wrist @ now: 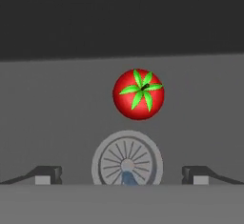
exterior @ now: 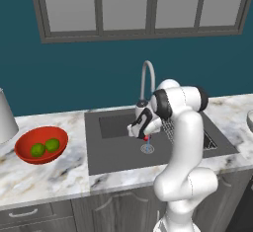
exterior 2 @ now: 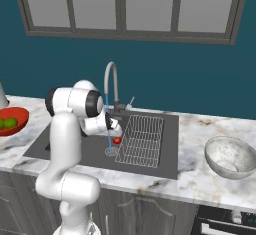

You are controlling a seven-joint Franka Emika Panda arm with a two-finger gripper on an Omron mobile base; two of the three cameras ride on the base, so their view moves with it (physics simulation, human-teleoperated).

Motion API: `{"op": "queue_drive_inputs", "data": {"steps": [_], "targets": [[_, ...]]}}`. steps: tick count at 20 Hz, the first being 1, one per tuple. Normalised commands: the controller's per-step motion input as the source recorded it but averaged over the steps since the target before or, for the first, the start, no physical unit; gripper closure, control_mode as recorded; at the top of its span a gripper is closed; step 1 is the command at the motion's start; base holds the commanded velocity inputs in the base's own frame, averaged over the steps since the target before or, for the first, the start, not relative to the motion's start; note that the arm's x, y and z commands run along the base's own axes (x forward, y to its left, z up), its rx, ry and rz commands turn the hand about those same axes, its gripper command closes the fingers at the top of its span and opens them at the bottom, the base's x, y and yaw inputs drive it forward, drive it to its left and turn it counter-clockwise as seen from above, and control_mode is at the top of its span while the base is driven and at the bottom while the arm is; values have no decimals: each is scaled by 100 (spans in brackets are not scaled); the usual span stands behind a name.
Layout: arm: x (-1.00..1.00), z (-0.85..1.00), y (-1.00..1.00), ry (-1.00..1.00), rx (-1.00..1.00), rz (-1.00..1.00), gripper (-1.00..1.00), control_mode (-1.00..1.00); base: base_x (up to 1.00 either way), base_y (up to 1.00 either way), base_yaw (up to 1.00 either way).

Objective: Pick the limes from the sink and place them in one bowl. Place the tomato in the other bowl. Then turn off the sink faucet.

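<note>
Fingertips (wrist: 47, 174) stand wide apart in my hand view, nothing between them, with the gripper (wrist: 121, 176) looking straight down at the sink floor (wrist: 52, 108). Its tomato (wrist: 138, 94) sits at about twelve o'clock from the round drain (wrist: 127, 158), just beyond it and green top up, so I read the open jaws as readied for a drop onto it once I nudge forward.

From the left base view, my gripper (exterior: 143, 133) hangs low inside the sink (exterior: 111, 149), the tomato (exterior: 146, 138) a red speck right beneath it, above the drain (exterior: 147, 149). Over at nine o'clock on the marbled counter (exterior: 64, 174), the red-orange bowl (exterior: 24, 153) already holds both limes (exterior: 45, 147), so that part looks done to me. Behind the arm rises the faucet (exterior: 147, 75).

From the right base view, water (exterior 2: 108, 124) runs from the faucet (exterior 2: 111, 81) down to the drain (exterior 2: 111, 151), and the tomato (exterior 2: 117, 140) lies beside that stream, next to a wire rack (exterior 2: 141, 140). At four o'clock, well apart on the counter, waits the pale grey-white bowl (exterior 2: 231, 158), empty, where I judge the tomato must go.
</note>
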Motion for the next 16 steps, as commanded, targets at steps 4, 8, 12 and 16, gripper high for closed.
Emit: {"op": "queue_drive_inputs", "data": {"steps": [4,8,12,16], "targets": [[36,-27,-18,0,0,0,-100,-100,0,0,0],[33,-27,-15,0,-1,0,-100,-100,0,0,0],[33,-26,-12,0,-1,0,-100,-100,0,0,0],[35,-21,-6,0,0,0,-100,-100,0,0,0]]}}
